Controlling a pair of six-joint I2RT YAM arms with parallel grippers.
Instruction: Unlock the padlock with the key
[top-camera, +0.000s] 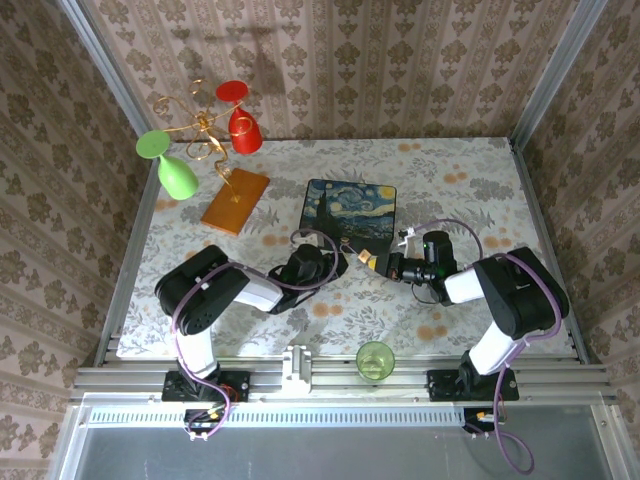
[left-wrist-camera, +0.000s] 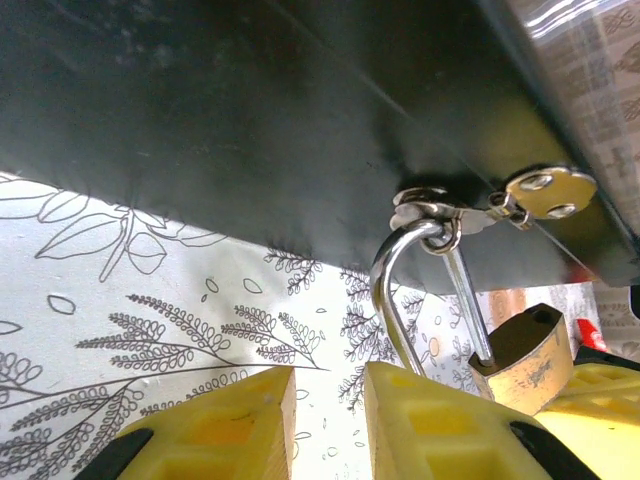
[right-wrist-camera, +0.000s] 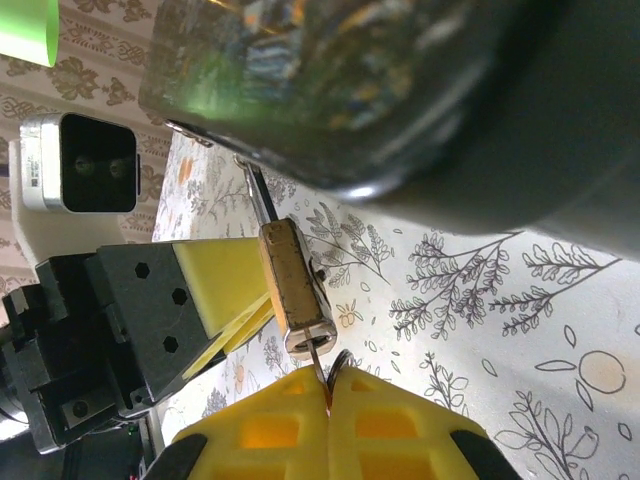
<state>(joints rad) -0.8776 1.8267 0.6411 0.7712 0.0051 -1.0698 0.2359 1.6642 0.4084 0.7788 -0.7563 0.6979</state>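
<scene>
Yellow ribbed right fingers (right-wrist-camera: 400, 425) sit at the bottom of the right wrist view, clenched tight on the key (right-wrist-camera: 320, 368), a thin silvery metal sliver. Its tip enters the lower end of the padlock (right-wrist-camera: 294, 290), a small brass-gold block at the centre of that frame. The padlock's silvery shackle (left-wrist-camera: 392, 315) loops through the ring of a metal clasp (left-wrist-camera: 540, 190) at the upper right of the left wrist view. So the padlock hangs from the front of the box (top-camera: 350, 207), a flat dark box with a swirling night sky painted on its lid, at the centre of the overhead frame. The lid is down, and what lies inside is hidden.

The yellow left fingers (left-wrist-camera: 425, 425) sit at the bottom of the left wrist view, released, with floral cloth showing in the gap between them. The shackle passes behind the right-hand one, and the brass body sits to its right. In the right wrist view one of them lies just beside the padlock's left face.

On the floral-clothed desk (top-camera: 450, 180), a translucent green cup (top-camera: 375, 360) stands upright at the bottom centre, by the metal rail; whether it holds anything I cannot tell. At the upper left a flat orange-brown rectangular slab (top-camera: 236, 200) lies beside a gold wire stand (top-camera: 200, 125) with a green goblet (top-camera: 172, 168) and a red goblet (top-camera: 241, 122), both tilted.
</scene>
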